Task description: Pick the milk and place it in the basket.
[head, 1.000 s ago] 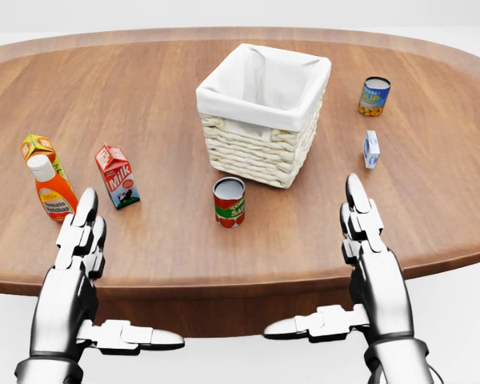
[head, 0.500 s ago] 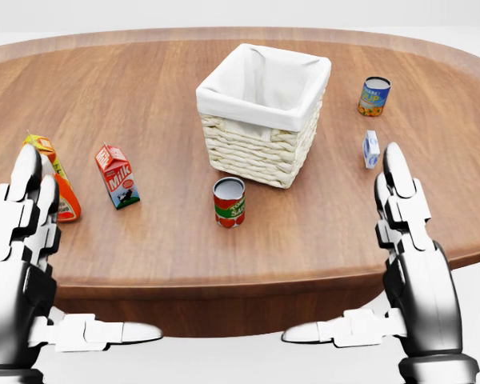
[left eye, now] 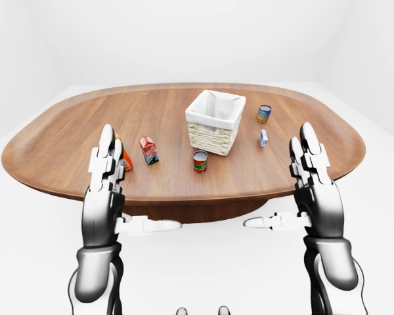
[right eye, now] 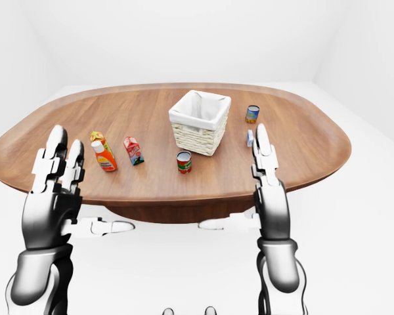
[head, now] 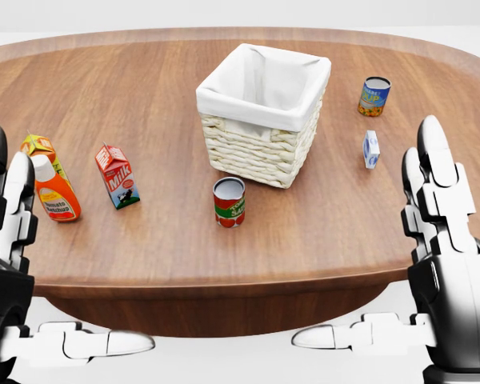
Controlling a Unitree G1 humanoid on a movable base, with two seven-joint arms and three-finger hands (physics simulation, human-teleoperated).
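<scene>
Both open hands apart from milk (head: 118, 177), left hand (head: 6, 240) nearer.

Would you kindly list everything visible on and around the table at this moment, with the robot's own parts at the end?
table: one, brown wood, oval, spans the head view
basket: one, pale wicker with white cloth lining, centre of the table
milk carton: one, red and white, upright, left of the basket
ketchup bottle: one, orange with white cap, far left
orange carton: one, just above the ketchup bottle
soup can: one, red and green label, below the basket
blue can: one, blue and yellow, upper right
small carton: one, white and blue, below the blue can
left hand: one, silver and black, open, lower left edge
right hand: one, silver and black, open, lower right
</scene>
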